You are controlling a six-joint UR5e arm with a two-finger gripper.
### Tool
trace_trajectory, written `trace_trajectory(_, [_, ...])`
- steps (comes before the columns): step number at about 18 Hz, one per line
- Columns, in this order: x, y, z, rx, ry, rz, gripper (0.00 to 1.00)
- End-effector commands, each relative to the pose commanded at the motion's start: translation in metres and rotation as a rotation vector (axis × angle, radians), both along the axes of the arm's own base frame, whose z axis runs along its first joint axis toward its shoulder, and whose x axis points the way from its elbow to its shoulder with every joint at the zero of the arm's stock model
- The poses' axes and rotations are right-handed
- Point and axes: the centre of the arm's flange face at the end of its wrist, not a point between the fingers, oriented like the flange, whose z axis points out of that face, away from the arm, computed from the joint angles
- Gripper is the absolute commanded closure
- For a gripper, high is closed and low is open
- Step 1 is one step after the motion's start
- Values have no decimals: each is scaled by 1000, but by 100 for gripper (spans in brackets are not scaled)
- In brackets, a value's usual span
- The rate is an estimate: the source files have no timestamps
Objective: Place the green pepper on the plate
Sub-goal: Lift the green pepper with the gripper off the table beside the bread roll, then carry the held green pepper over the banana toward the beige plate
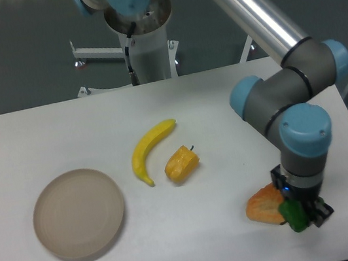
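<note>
The green pepper (294, 216) shows as a small dark green lump between the fingers of my gripper (300, 214), which is shut on it at the front right of the table. Only part of the pepper shows below the wrist. The plate (79, 214), round and beige-tan, lies far off at the front left with nothing on it.
An orange, crusty piece of food (265, 205) lies right beside the gripper, touching or overlapping it on the left. A yellow-orange pepper (181, 164) and a banana (149, 150) lie near the table's middle. The table's right edge is close to the arm.
</note>
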Motion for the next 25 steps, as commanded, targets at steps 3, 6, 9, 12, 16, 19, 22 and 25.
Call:
trace_trajectory(3, [52, -2, 11, 7, -49, 55, 45])
trace_trajectory(6, [109, -8, 23, 7, -82, 137, 45])
trace_trajectory(9, [164, -12, 36, 13, -103, 203, 45])
trace_trajectory(12, [222, -12, 39, 12, -129, 270, 45])
trace_trajectory(16, [289, -5, 38, 10, -156, 360, 46])
trace_trajectory(19, [325, -1, 32, 9, -175, 455, 46])
trace_trajectory(22, [366, 13, 5, 2, -179, 504, 46])
trace_trajectory(25, [391, 20, -15, -13, -198, 553, 46])
